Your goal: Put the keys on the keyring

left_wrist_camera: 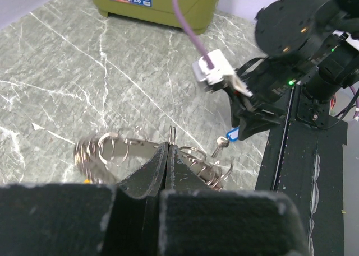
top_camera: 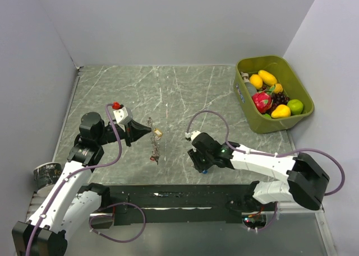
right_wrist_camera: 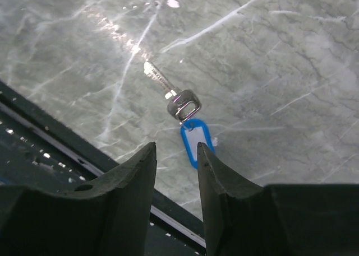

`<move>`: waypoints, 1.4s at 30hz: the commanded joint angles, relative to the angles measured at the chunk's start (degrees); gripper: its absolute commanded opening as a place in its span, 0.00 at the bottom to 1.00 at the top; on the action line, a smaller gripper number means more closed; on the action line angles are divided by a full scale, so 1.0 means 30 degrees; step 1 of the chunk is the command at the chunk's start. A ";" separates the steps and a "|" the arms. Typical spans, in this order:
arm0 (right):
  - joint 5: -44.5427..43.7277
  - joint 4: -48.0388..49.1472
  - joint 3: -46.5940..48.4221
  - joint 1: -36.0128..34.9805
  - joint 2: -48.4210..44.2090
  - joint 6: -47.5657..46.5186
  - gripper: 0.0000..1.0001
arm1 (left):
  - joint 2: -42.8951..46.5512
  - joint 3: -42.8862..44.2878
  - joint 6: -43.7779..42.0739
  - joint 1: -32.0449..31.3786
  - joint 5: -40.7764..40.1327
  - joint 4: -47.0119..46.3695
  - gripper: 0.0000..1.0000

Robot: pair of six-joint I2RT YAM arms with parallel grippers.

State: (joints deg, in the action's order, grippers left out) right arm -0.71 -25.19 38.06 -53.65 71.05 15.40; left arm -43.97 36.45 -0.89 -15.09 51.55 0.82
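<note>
The left gripper point(top_camera: 146, 131) is reaching out well to the left of the green tub point(top_camera: 255, 120) of toy fruit point(top_camera: 271, 98), and nearer the arm bases than the tub is. In the left wrist view its fingers point(left_wrist_camera: 147, 175) are pressing flat together on the keyring point(left_wrist_camera: 109, 149), pinching the metal wire so that loops of it are sticking out on both sides of the tips. From above, the keyring point(top_camera: 153, 144) is showing as a thin, tangled line running toward the bases, with a small yellow tag point(top_camera: 159, 132) sitting against it; whether that tag is threaded on cannot be told.

The right gripper point(right_wrist_camera: 175, 155) is pointing down at the marble table point(top_camera: 185, 93), between the keyring and the tub. Its jaws are standing a narrow way apart with nothing between them. Just beyond the fingertips a silver key with a blue tag point(right_wrist_camera: 180, 106) is lying flat on the table, its blade pointing away from the gripper and the tag nearest the tips, not touching them.
</note>
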 commanded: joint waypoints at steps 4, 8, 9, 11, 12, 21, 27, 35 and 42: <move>-0.1023 -0.0334 0.1491 -0.0223 0.1190 0.0346 0.41 | 0.0124 0.0947 -0.0232 -0.0067 0.0219 -0.0830 0.01; -0.0819 -0.0129 0.1521 -0.0223 0.1483 0.0316 0.41 | 0.0095 0.0976 -0.0233 -0.0067 0.0219 -0.0801 0.01; -0.0702 -0.0071 0.1521 -0.0252 0.1571 0.0287 0.40 | 0.0066 0.0947 -0.0232 -0.0067 0.0219 -0.0801 0.01; -0.0584 -0.0041 0.1521 -0.0252 0.1659 0.0316 0.39 | 0.0036 0.0976 -0.0232 -0.0067 0.0248 -0.0830 0.01; -0.0526 -0.0041 0.1521 -0.0223 0.1689 0.0287 0.39 | 0.0036 0.0976 -0.0232 -0.0067 0.0306 -0.0801 0.01; -0.0291 0.0193 0.1725 -0.0252 0.2449 0.0288 0.31 | 0.0007 0.0976 -0.0232 -0.0067 0.0278 -0.0801 0.01; -0.0085 0.0252 0.1960 -0.0281 0.3066 0.0258 0.22 | 0.0036 0.0976 -0.0232 -0.0067 0.0277 -0.0772 0.01; -0.0466 0.0310 0.1815 -0.0252 0.2657 0.0229 0.00 | 0.0036 0.0976 -0.0291 -0.0067 0.0278 -0.0742 0.01; -0.1023 0.0428 0.1522 -0.0252 0.0698 -0.0268 0.00 | 0.0036 0.0947 -0.0291 -0.0067 0.0541 -0.0830 0.01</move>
State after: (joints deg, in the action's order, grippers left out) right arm -1.80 -25.45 41.39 -54.04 77.87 15.46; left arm -44.10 36.45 -0.89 -15.09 51.57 1.41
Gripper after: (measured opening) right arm 0.008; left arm 0.021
